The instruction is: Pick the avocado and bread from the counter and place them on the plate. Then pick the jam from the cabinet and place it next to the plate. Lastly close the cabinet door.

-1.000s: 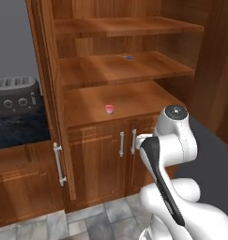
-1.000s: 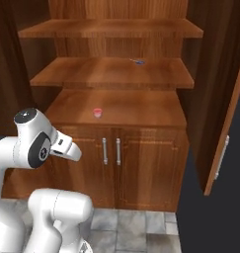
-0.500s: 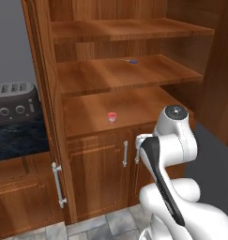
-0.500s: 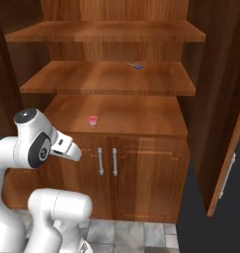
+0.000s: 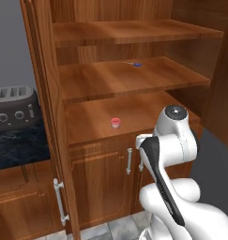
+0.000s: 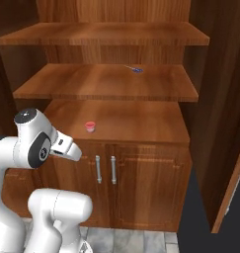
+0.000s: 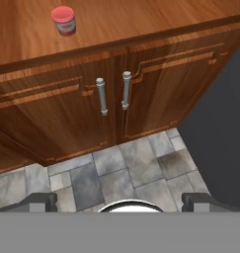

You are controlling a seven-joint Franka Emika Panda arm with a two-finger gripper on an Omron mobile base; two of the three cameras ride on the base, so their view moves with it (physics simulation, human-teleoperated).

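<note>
The jam (image 5: 115, 123) (image 6: 90, 126) is a small red-lidded jar standing alone on the lowest open shelf of the cabinet (image 5: 134, 79) (image 6: 111, 84). It also sits at the top left of the hand view as the jam (image 7: 64, 21). My gripper (image 7: 121, 201) is open and holds nothing. It hangs low in front of the cabinet's two small lower doors, well short of the jar. A tall cabinet door (image 5: 42, 117) stands open at the left, edge-on. Another tall door (image 6: 232, 188) hangs open at the right. The avocado, bread and plate are out of view.
A toaster (image 5: 12, 108) stands on the black counter (image 5: 17, 147) left of the cabinet. A small blue thing (image 5: 136, 64) (image 6: 136, 70) lies on the middle shelf. The lower doors carry metal bar handles (image 7: 101, 96). Grey stone floor tiles (image 7: 131, 168) lie below.
The whole picture has shifted: the base has driven closer to the cabinet, so shelves and jam look larger. My arm keeps its folded pose and the gripper stays open.
</note>
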